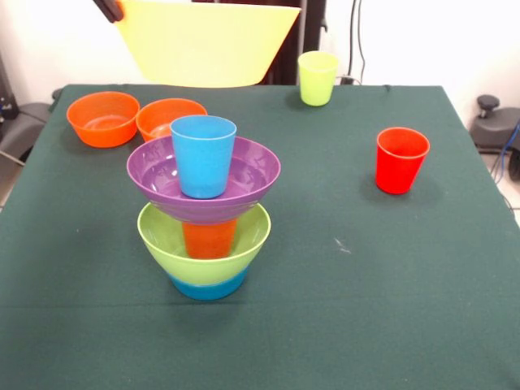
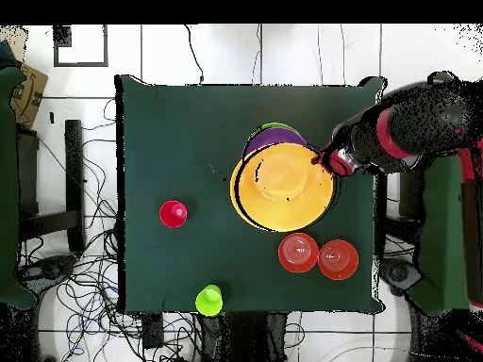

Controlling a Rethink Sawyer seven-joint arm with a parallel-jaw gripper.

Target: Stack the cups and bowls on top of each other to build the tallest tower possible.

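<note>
Front view: gripper (image 1: 110,8) grasps yellow bowl (image 1: 207,45) by its rim, aloft above the tower (image 1: 205,215)

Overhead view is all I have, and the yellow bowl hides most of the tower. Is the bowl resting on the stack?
Observer: No. The front view shows the yellow bowl in the air, clear above the tower, with the gripper on its rim.
Operator: What tops the tower?
Observer: An upright blue cup, standing in the purple bowl.
Operator: And under that?
Observer: An orange cup in the lime bowl, which sits on a blue bowl.
</note>
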